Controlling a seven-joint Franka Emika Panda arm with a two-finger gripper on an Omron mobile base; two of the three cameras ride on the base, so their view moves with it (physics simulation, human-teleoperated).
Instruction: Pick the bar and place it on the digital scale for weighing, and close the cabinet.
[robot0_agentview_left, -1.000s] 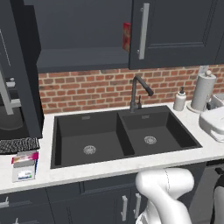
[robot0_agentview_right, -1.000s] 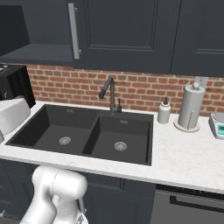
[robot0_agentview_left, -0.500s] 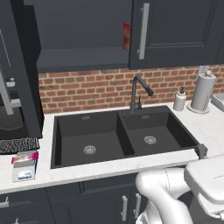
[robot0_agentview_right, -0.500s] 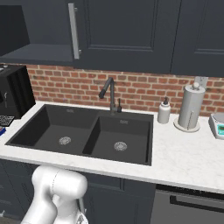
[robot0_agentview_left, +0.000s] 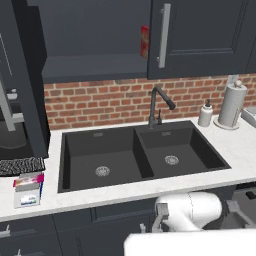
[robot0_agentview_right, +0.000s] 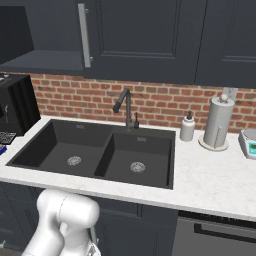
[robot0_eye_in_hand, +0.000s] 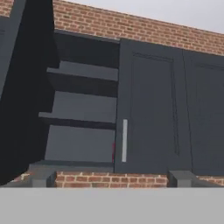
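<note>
The pink bar lies flat on top of the small white digital scale, which stands on the counter at the far left, by the front edge. A blue corner of the scale peeks in at the left edge of the right base view. The cabinet hangs above the sink with its left door swung out and its right door shut. From below, the hand view looks up at the cabinet and its bare shelves. My gripper is open, with nothing between its fingertips.
A tall red carton stands inside the cabinet at the shut door's edge. Below are the double sink, faucet, soap bottle and paper towel roll. A speckled mat lies behind the scale. A white-and-teal device sits far right.
My white hand has swung from the right side of the counter down to the bottom of the left base view. It has also left the left edge of the right base view. The jaws stayed open.
</note>
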